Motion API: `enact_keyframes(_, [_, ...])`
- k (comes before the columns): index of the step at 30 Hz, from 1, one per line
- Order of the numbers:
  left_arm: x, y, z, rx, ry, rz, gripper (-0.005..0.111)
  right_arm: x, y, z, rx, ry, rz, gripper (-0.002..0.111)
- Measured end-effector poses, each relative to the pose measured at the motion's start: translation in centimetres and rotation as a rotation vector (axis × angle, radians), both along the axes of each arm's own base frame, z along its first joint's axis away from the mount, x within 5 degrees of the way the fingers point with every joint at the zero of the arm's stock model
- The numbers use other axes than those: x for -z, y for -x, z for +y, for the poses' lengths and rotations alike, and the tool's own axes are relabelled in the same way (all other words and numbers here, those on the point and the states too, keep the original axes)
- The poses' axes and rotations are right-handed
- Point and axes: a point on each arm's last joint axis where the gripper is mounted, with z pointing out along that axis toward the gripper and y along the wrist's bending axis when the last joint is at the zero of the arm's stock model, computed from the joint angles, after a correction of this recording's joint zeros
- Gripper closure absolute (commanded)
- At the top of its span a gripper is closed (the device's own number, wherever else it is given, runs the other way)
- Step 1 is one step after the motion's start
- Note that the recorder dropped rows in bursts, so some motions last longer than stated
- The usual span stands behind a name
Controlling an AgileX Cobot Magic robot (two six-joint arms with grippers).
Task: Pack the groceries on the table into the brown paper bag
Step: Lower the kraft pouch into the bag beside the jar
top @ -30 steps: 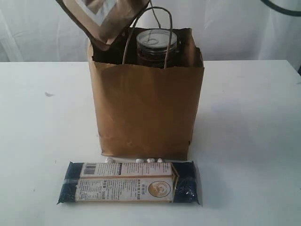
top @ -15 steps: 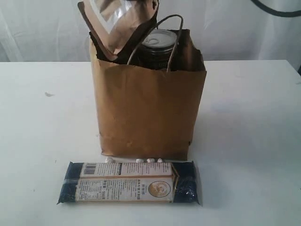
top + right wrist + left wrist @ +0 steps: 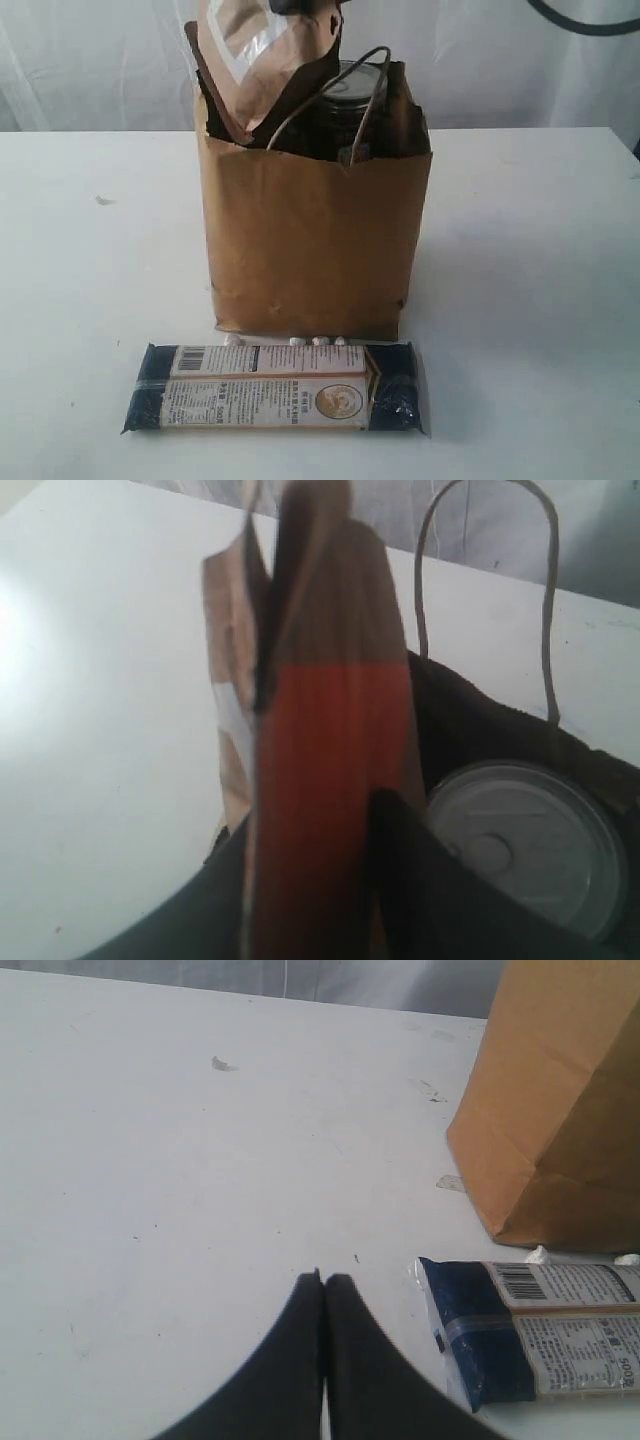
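Note:
The brown paper bag [image 3: 315, 240] stands upright mid-table. A dark can with a silver lid [image 3: 525, 845] sits inside it, its top showing at the rim [image 3: 350, 80]. My right gripper [image 3: 320, 825] is shut on the brown pouch with the orange strip [image 3: 325, 770], holding it over the bag's left side with its lower end dipping into the opening [image 3: 265, 70]. A long dark-blue packet [image 3: 275, 387] lies flat on the table [image 3: 90, 300] in front of the bag. My left gripper [image 3: 323, 1280] is shut and empty, above the table, back from the packet.
Small white crumbs [image 3: 315, 341] lie between the bag's base and the packet. The bag's cord handles [image 3: 345, 85] arch over the can. A small scrap [image 3: 103, 200] lies on the table at the left. A white curtain hangs behind.
The pouch has come down and rightward, from above the bag's left rim to partly inside the opening. The bag's top edge has shifted slightly. The left gripper shows no movement.

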Motion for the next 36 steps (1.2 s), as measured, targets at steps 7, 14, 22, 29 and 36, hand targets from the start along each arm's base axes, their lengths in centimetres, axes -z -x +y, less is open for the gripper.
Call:
enact_keyframes(7, [0.0,0.0,0.0,0.0,0.0,0.0,0.107,1.4,-0.4,0.2,0.011,0.057,0.075,0.108])
enact_keyframes(14, [0.0,0.0,0.0,0.0,0.0,0.0,0.107,3.6,-1.6,1.1,0.018,0.102,0.14,0.108])
enact_keyframes(22, [0.0,0.0,0.0,0.0,0.0,0.0,0.107,6.5,-2.8,2.1,0.023,0.165,0.235,0.108])
enact_keyframes(29, [0.0,0.0,0.0,0.0,0.0,0.0,0.107,7.2,-3.2,2.5,0.02,0.17,0.26,0.077])
enact_keyframes(36, [0.0,0.0,0.0,0.0,0.0,0.0,0.107,6.5,-3.1,3.6,-0.053,0.062,0.241,0.044])
